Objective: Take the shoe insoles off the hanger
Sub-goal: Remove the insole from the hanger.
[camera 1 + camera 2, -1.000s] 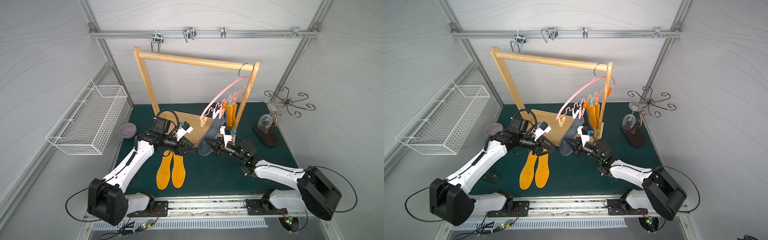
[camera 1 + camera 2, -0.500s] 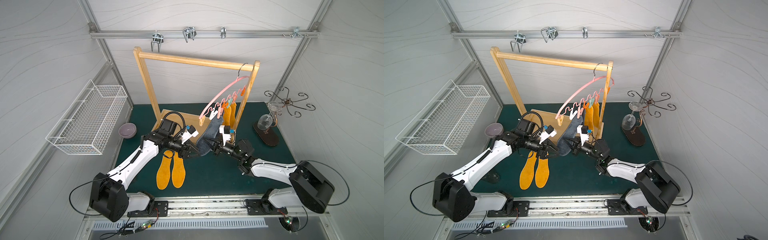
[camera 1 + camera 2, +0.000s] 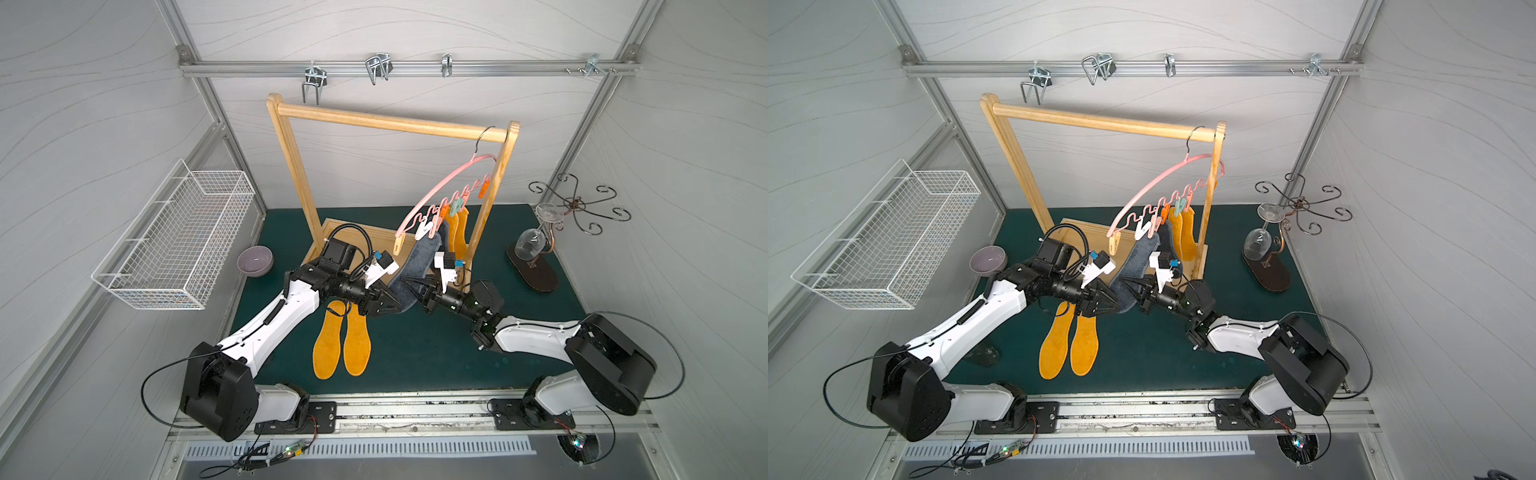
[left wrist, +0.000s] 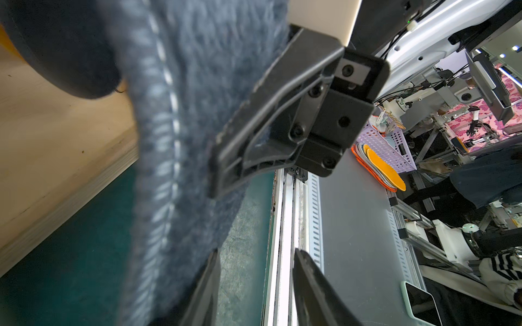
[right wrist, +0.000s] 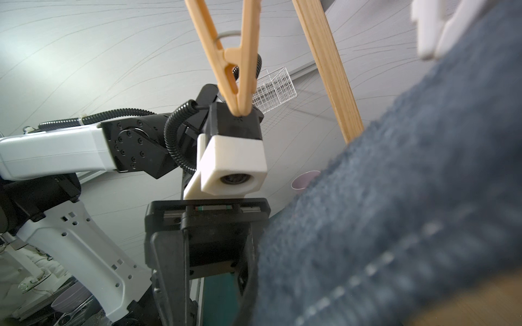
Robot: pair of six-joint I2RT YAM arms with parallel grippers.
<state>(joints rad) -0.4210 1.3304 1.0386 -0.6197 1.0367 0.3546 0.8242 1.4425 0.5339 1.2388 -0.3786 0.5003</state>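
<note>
Pinching grey insole point(image 3: 419, 257) at 7 o'clock end with right gripper point(image 3: 409, 289), likely tugging free of hanger point(image 3: 482, 158) clip; flanking with part-spread left gripper point(image 3: 395, 308).

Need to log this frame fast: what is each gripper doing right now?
Left gripper: jaws open, holding nothing, beside the grey insole.
Right gripper: shut on the grey insole.

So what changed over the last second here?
The left gripper moved in to the lower end of the grey insole with open jaws. The right gripper, shut on that insole, drew it slightly toward the left gripper. The insole stayed clipped; the two orange insoles on the mat did not move.
</note>
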